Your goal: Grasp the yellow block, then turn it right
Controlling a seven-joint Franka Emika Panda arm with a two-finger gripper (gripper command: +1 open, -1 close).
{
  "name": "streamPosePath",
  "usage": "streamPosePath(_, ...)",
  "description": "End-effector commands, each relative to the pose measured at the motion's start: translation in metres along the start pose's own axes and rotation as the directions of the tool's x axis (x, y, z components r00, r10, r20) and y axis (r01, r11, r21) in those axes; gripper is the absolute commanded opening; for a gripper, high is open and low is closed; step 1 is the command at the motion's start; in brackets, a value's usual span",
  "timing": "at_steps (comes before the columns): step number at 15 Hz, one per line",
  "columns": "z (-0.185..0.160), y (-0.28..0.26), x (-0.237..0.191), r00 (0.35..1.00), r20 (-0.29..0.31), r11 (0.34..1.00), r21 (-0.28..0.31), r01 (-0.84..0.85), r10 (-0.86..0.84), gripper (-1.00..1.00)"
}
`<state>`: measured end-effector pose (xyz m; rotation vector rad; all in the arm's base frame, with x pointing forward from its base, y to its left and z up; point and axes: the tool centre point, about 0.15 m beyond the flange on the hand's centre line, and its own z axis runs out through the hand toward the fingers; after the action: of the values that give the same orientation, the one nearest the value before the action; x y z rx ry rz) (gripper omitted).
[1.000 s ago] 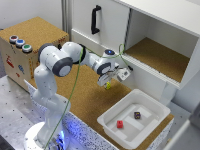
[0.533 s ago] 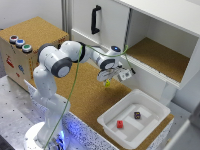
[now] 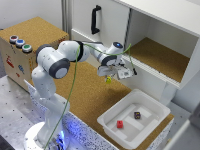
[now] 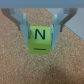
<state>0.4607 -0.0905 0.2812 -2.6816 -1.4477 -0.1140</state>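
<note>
**Yellow cube lifted clear of the cork surface**

Since the frame half a second earlier, the arm's wrist has been raised a little and turned and the small bright yellow cube (image 3: 108, 79) has been carried with it, hanging below the white-and-grey parallel gripper (image 3: 109, 76) above the brown cork tabletop (image 3: 87, 95). In the exterior view the cube is seen as a tiny yellow speck — smaller than the gripper body — held in front of the white cabinet's lower edge (image 3: 150, 80), apart from the cork below it.

In the wrist view, the yellow cube (image 4: 40, 39) is shown between the two pale grey fingers (image 4: 24, 22), which are closed against its opposite sides; the jaws are parted only by the cube's own width. The gripper (image 4: 42, 30) holds the cube by its upper part. The face turned to the camera is a saturated yellow-green, with a dark blue letter "N" printed on it and a short dark dash on the adjoining face below. The edges are slightly rounded, and the cube is seen at an angle, with two faces showing. Speckled cork fills the background.

A white rectangular plastic tray (image 3: 112, 122) is set on the cork toward the exterior view's lower right, well apart from the gripper; a small red cube (image 3: 120, 124) and a dark brown cube (image 3: 137, 115) lie inside it, near each other but not touching.
</note>
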Motion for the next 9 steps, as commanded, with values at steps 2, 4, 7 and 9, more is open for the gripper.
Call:
streamPosePath(2, 0.010, -0.026, 0.009, 0.961, 0.046, 0.962, -0.053, -0.270, 0.272, -1.00)
streamPosePath(4, 0.016, -0.028, 0.012, 0.933, 0.050, 0.934, -0.060, -0.352, 0.355, -1.00)
streamPosePath(7, 0.027, -0.029, 0.006, 0.863, 0.024, 0.863, -0.032, -0.504, 0.505, -1.00)
streamPosePath(9, 0.033, -0.029, 0.000, 0.809, 0.012, 0.809, -0.030, -0.587, 0.587, -1.00)
